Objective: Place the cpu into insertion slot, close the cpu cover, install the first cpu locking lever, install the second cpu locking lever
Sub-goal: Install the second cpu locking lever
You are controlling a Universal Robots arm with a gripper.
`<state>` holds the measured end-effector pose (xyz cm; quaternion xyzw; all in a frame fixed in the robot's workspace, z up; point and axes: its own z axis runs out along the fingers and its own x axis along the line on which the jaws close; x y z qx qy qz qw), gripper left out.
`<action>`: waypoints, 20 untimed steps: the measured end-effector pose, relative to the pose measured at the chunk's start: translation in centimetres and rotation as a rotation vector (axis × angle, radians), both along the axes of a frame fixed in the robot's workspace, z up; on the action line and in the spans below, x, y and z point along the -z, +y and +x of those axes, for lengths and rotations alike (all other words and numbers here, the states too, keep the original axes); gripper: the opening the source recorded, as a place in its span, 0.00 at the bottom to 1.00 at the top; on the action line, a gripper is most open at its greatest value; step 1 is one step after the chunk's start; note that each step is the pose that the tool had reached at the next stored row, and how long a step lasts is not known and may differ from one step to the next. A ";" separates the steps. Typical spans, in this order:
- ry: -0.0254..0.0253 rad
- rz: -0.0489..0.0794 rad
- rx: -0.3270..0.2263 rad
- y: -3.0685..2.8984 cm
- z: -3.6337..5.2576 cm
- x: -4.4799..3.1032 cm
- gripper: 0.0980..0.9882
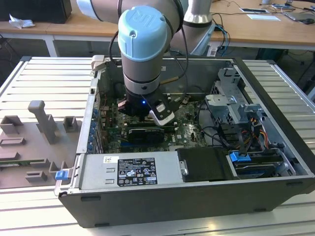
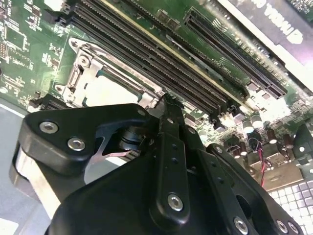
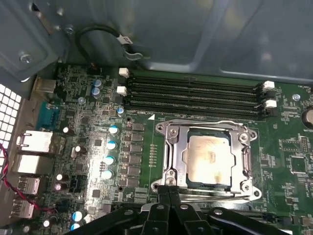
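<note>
Cpu (image 3: 209,159) seated in insertion slot (image 3: 182,172), cpu cover (image 3: 171,142) lowered over it; fingers (image 3: 168,203) clenched empty at socket's six-o'clock edge, positioned for lever work.

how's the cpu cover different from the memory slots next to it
The cpu cover is a silvery metal square frame, closed around the pale cpu; the memory slots are long, narrow and black with white end clips. The cover has something seated inside its window; most of the slots are empty. Both lie flat on the green motherboard, side by side and parallel.
</note>
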<state>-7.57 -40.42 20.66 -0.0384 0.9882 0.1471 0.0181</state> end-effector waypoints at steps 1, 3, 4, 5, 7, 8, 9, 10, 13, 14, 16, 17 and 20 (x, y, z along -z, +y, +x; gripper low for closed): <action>0.0000 0.007 0.000 -0.04 -0.09 0.17 0.01; 0.0001 0.016 0.000 -0.08 -0.18 0.36 0.01; 0.0000 0.022 0.000 -0.11 -0.22 0.51 0.01; 0.0000 0.032 0.000 -0.12 -0.27 0.67 0.01; -0.0001 0.040 0.000 -0.12 -0.34 0.95 0.01; 0.0001 0.042 0.000 -0.11 -0.37 1.07 0.01; -0.0002 0.045 0.000 -0.12 -0.42 1.25 0.01; 0.0001 0.048 0.000 -0.13 -0.45 1.32 0.01; 0.0001 0.057 0.000 -0.12 -0.52 1.46 0.01; 0.0000 0.058 0.000 -0.12 -0.53 1.44 0.01; -0.0002 0.058 0.000 -0.11 -0.55 1.29 0.01; -0.0003 0.058 0.000 -0.11 -0.56 1.20 0.01; 0.0001 0.058 0.000 -0.12 -0.59 1.05 0.01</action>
